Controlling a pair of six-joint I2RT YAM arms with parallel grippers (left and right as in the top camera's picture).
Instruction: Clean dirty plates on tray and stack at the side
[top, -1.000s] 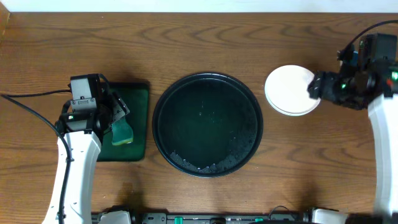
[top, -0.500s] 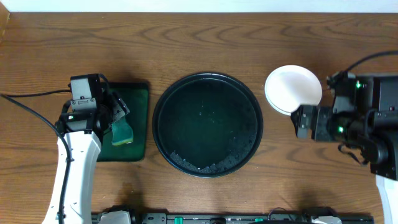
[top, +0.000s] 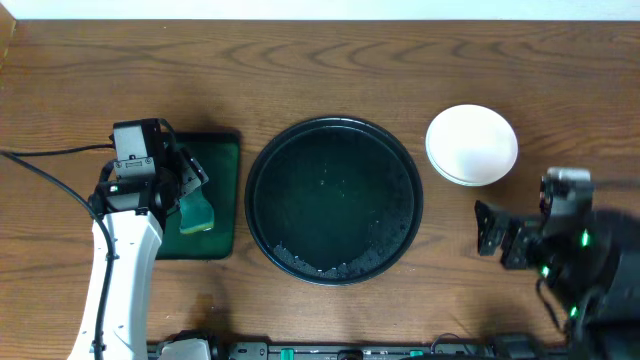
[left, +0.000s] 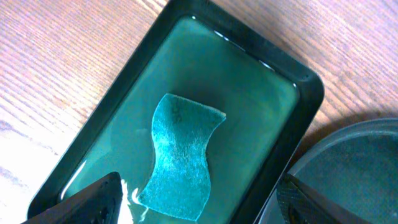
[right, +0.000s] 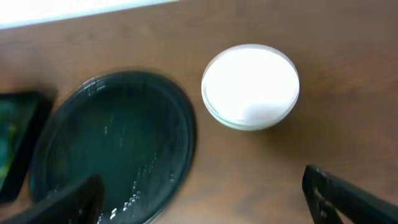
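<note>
- Noted plates (top: 472, 145) stacked on table (top: 330, 70), R of tray (top: 334, 160), apart from its rim.
- Noted white one on top, pale edge showing beneath; count in stack not determinable.
- Noted droplets (top: 320, 262) on tray floor, mostly near front rim.
- Noted R gripper (right: 205, 199) w/ fingers spread wide, gripping nothing, above wood near stack, on front side of it.
- Noted L gripper (left: 200, 200) w/ fingers spread wide, gripping nothing, over teal sponge (left: 181, 155).
- Noted sponge lying in wet green rect. tray (left: 298, 93), just L of tray.
</note>
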